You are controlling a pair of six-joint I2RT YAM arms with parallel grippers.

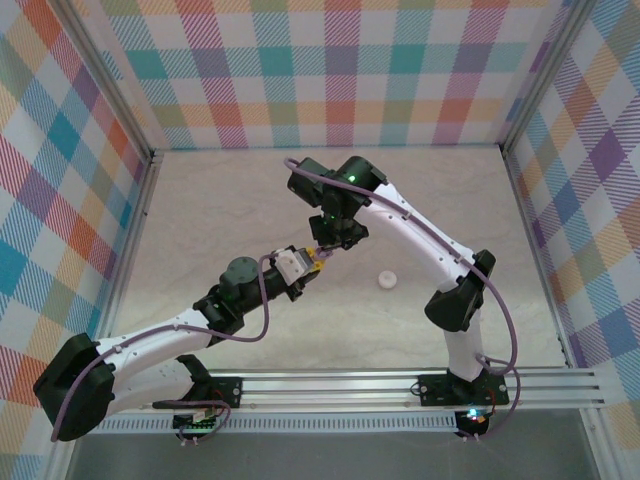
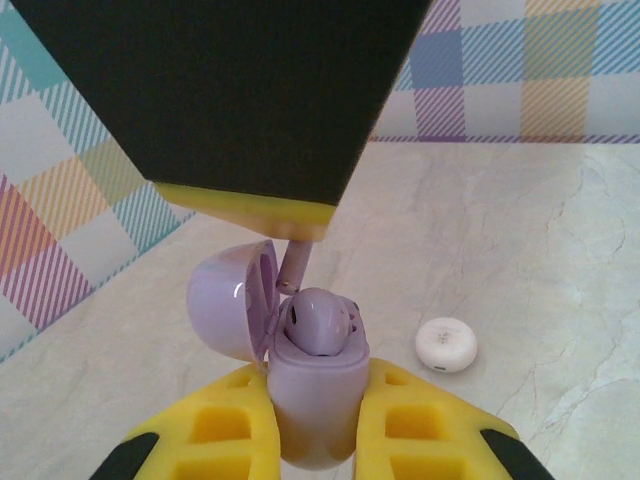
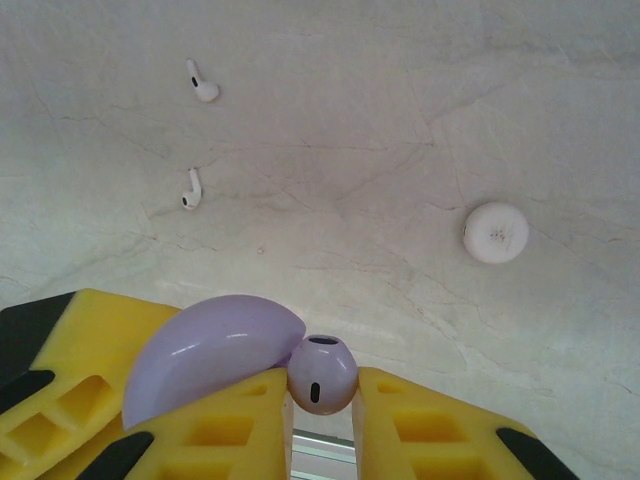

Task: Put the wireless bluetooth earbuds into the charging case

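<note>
Alignment first: left gripper [image 2: 318, 430] clamps the open case [image 2: 312, 375], right gripper [image 3: 320, 420] pinches 1 purple earbud [image 3: 321, 373]. Lower its stem straight down.

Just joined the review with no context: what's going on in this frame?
The left gripper is shut on the purple charging case, holding it upright with its lid open. One purple earbud looks seated inside. The right gripper pinches a second purple earbud just above the case, stem pointing down toward it. Two white earbuds and a white round case lie on the table, untouched.
</note>
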